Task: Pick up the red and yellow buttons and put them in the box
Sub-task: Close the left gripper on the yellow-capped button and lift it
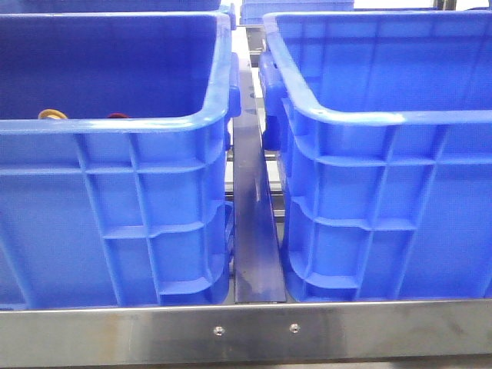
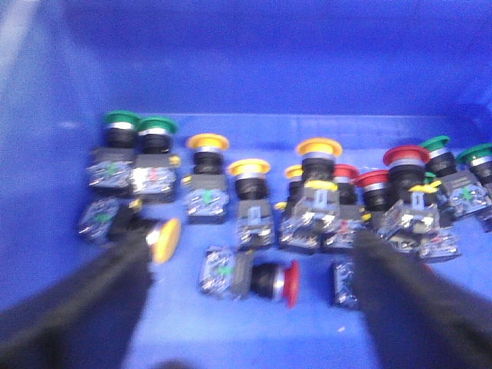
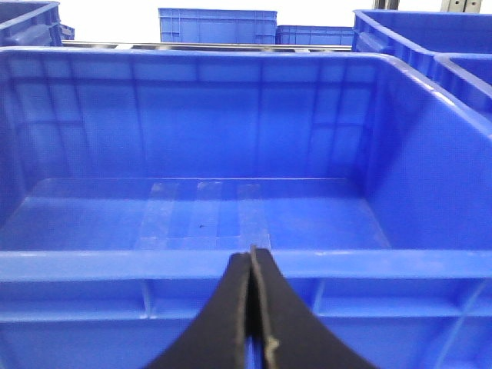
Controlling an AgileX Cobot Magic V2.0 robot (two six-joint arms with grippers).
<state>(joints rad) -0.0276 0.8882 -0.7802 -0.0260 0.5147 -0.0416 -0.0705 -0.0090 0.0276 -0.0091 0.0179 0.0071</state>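
Observation:
My left gripper (image 2: 252,250) is open inside a blue crate (image 2: 254,69) that holds many push buttons. A red button (image 2: 265,278) lies on its side on the floor between the two black fingers. A yellow button (image 2: 164,240) lies tipped right beside one finger (image 2: 115,269). More yellow buttons (image 2: 208,144) and red buttons (image 2: 406,157) stand upright in a row behind. In the front view only a yellow cap (image 1: 52,114) and a red cap (image 1: 117,116) peek over the left crate's rim. My right gripper (image 3: 252,254) is shut and empty, just outside the near rim of the box (image 3: 115,265), the right crate (image 1: 384,117).
Green-capped buttons (image 2: 123,121) stand at both ends of the row. A metal rail (image 1: 256,231) runs between the two crates, and a steel ledge (image 1: 254,332) crosses in front of them. More blue crates (image 3: 217,25) stand behind. Neither arm shows in the front view.

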